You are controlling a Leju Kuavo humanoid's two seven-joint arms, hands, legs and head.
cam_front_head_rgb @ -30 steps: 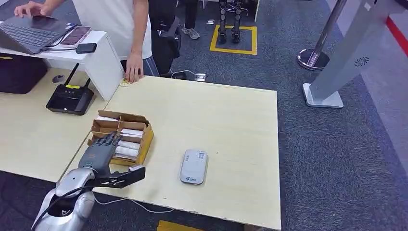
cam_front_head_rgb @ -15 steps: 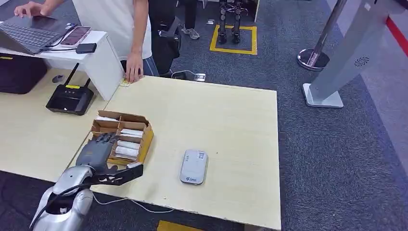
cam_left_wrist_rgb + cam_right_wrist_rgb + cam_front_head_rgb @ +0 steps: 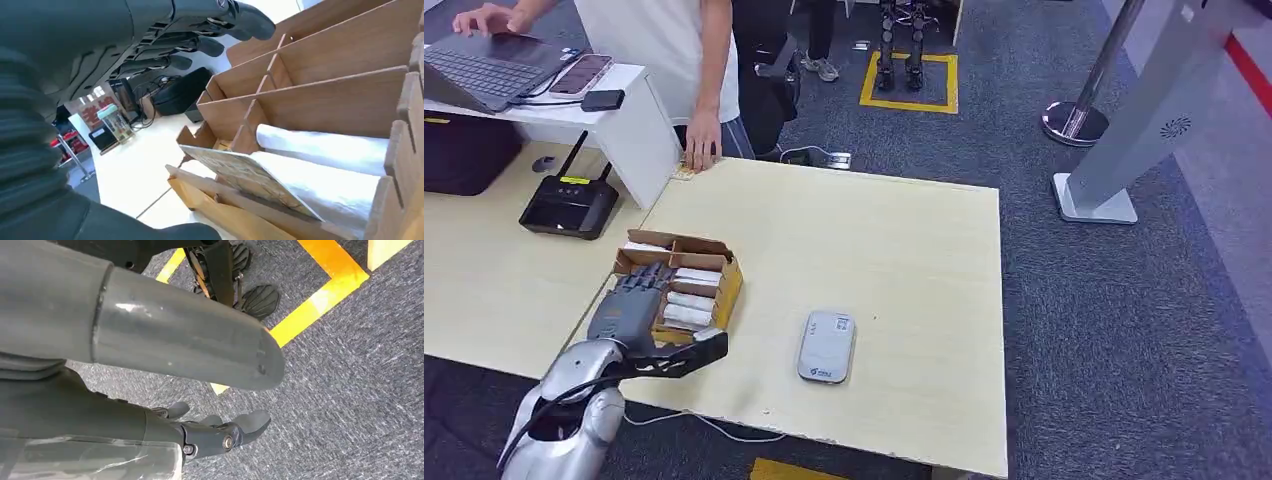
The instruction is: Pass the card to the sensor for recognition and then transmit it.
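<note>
The task looks to be at its very start: the left hand (image 3: 629, 305) hovers with fingers spread and holding nothing over the brown cardboard divided box (image 3: 719, 300) on the pale wooden desk (image 3: 904, 260), and no card has been lifted yet. The white wrapped cards (image 3: 320, 145) lie in the box's compartments, a patterned card (image 3: 245, 177) tilted beside them, while the grey rounded card sensor (image 3: 827, 346) sits untouched on the desk, near the box. The right hand (image 3: 220, 432) hangs loosely open over the carpet, so picking, scanning and handing over all remain.
</note>
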